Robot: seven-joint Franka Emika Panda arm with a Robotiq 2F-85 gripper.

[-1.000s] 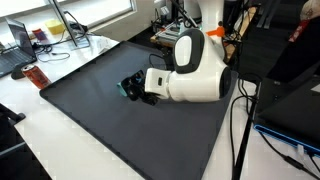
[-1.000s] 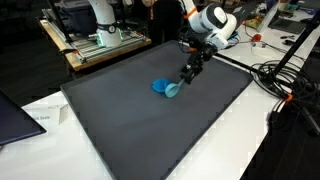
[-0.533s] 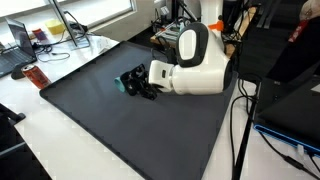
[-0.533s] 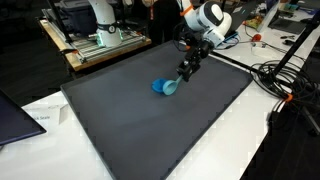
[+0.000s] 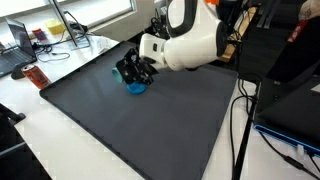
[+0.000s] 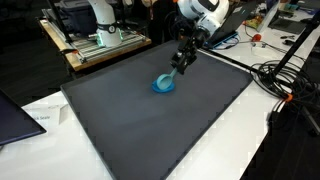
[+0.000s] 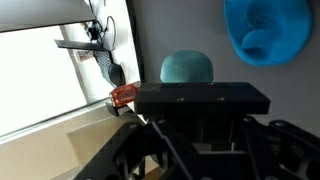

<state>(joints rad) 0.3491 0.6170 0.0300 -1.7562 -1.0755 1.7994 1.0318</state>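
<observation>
A blue bowl-like object (image 5: 136,88) lies on the dark mat (image 5: 130,135), also seen in the other exterior view (image 6: 163,85) and at the wrist view's top right (image 7: 265,30). My gripper (image 5: 128,72) hangs just above and beside it, raised off the mat (image 6: 180,65). In the wrist view a teal rounded object (image 7: 187,68) sits right at the gripper's (image 7: 187,82) tip, in line with the fingers, and appears held. The fingers themselves are hidden behind the black gripper body.
The mat (image 6: 150,130) covers a white table. A red object (image 5: 36,77) lies at the mat's edge, also in the wrist view (image 7: 122,95). A laptop (image 6: 15,115) sits at a corner. Cables (image 6: 285,85) trail beside the mat. Equipment (image 6: 95,40) stands behind.
The arm has risen and swung toward the mat's far edge, lifting the gripper off the mat. The blue object now shows uncovered below it.
</observation>
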